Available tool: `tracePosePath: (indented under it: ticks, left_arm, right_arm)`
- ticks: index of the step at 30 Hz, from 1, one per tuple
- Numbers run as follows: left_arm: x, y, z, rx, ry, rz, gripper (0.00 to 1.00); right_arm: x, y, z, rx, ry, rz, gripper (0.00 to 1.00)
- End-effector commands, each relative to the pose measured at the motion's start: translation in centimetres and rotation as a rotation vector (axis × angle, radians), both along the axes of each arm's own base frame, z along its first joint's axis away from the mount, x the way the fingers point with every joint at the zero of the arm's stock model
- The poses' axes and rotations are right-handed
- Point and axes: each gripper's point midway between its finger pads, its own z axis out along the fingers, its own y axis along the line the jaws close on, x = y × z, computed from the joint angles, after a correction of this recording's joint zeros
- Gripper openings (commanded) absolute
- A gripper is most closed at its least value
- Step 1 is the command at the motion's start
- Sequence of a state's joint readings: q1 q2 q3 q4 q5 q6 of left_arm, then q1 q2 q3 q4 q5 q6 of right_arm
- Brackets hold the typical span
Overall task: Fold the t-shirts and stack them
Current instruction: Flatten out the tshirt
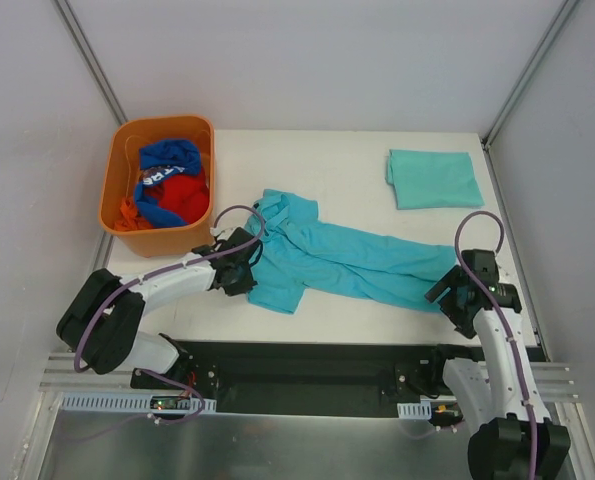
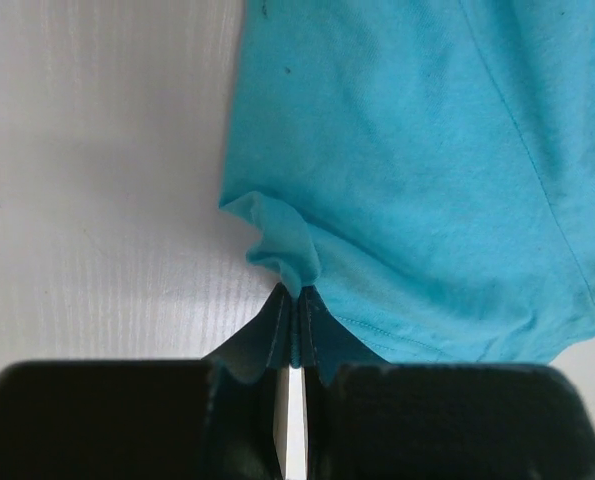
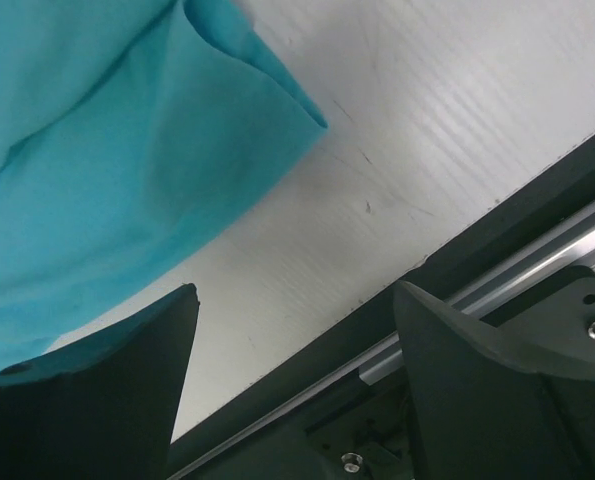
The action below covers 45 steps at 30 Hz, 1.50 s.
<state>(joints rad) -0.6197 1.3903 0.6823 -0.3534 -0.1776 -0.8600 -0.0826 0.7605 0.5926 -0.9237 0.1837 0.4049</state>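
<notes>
My left gripper (image 2: 295,305) has its fingers pressed together on a small pucker at the edge of the rumpled teal t-shirt (image 1: 347,260), which lies stretched across the near middle of the table (image 1: 327,160). My right gripper (image 3: 295,300) stands spread wide at the shirt's other end, holding nothing. The second t-shirt (image 1: 433,178) lies folded at the far right. An orange basket (image 1: 157,240) of red and blue garments (image 1: 172,185) sits at the far left.

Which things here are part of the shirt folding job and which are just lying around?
Job: unfolded teal t-shirt, folded teal t-shirt, left gripper (pinching the unfolded shirt), open right gripper, orange bin, blue lettered garment, red garment.
Lying about: nothing.
</notes>
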Motion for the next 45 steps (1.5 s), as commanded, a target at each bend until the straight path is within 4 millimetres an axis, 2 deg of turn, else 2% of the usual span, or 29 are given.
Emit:
tracePosePath:
  ticks: [1, 2, 5, 10, 17, 19, 24, 27, 30, 31, 33, 34, 36, 37, 39, 42, 43, 45]
  left_arm:
    - [0.2, 1.4, 0.4, 0.034, -0.038, 0.008, 0.0]
    - [0.1, 1.4, 0.4, 0.032, -0.039, 0.009, 0.0]
    - [0.1, 1.5, 0.5, 0.024, -0.048, 0.01, 0.0]
    - [0.0, 1.4, 0.7, 0.012, -0.052, 0.009, 0.0]
    - [-0.2, 1.5, 0.4, 0.014, -0.044, 0.017, 0.0]
    - [-0.2, 1.4, 0.5, 0.011, -0.044, 0.015, 0.0]
    - [-0.2, 1.4, 0.6, 0.009, -0.047, 0.012, 0.0]
    - [-0.2, 1.4, 0.7, 0.005, -0.051, 0.01, 0.0]
    - [-0.2, 1.5, 0.9, 0.003, -0.058, 0.011, 0.0]
    - [-0.1, 1.5, 1.0, 0.0, -0.061, 0.01, 0.0]
    - [-0.2, 1.5, 1.2, -0.007, -0.073, 0.008, 0.0]
    - [-0.2, 1.5, 1.3, -0.008, -0.078, 0.008, 0.0]
    - [-0.1, 1.7, 1.7, -0.014, -0.094, 0.015, 0.0]
    - [-0.1, 1.7, 1.8, -0.017, -0.098, 0.017, 0.0]
    - [-0.1, 1.7, 2.1, -0.025, -0.113, 0.017, 0.0]
    - [0.3, 1.6, 3.4, -0.041, -0.159, -0.001, 0.0]
    - [0.5, 1.5, 4.4, -0.061, -0.196, -0.006, 0.0]
    - [1.1, 1.4, 6.3, -0.08, -0.262, -0.018, 0.0]
  right_arm:
    - [-0.1, 1.2, -2.0, 0.087, 0.043, -0.071, 0.78]
    - [-0.3, 1.0, -2.5, 0.076, 0.066, -0.077, 0.72]
    - [0.2, 0.1, -3.3, 0.037, 0.105, -0.093, 0.65]
    - [1.9, -0.1, -4.1, 0.036, 0.104, -0.086, 0.66]
    - [2.5, -1.6, -3.8, -0.039, 0.092, -0.089, 0.66]
    - [2.6, -1.9, -4.0, -0.05, 0.093, -0.091, 0.63]
    - [3.2, -2.3, -5.4, -0.062, 0.115, -0.085, 0.58]
    - [3.9, -1.9, -6.5, -0.032, 0.121, -0.068, 0.57]
    - [5.2, -0.9, -7.3, 0.024, 0.102, -0.041, 0.51]
    - [5.6, -0.8, -7.5, 0.033, 0.1, -0.024, 0.44]
    - [6.0, -0.5, -7.9, 0.049, 0.11, -0.015, 0.37]
    - [6.2, -0.5, -8.0, 0.052, 0.112, -0.008, 0.28]
    - [6.5, -0.2, -8.4, 0.069, 0.119, 0.005, 0.22]
    - [6.6, 0.0, -8.5, 0.078, 0.117, 0.012, 0.12]
    - [7.1, 0.5, -8.4, 0.104, 0.1, 0.047, 0.01]
    - [7.8, 0.8, -7.3, 0.108, 0.049, 0.086, 0.01]
    - [8.5, 0.7, -6.0, 0.096, -0.012, 0.099, 0.01]
    - [8.9, 0.5, -4.1, 0.072, -0.068, 0.127, 0.01]
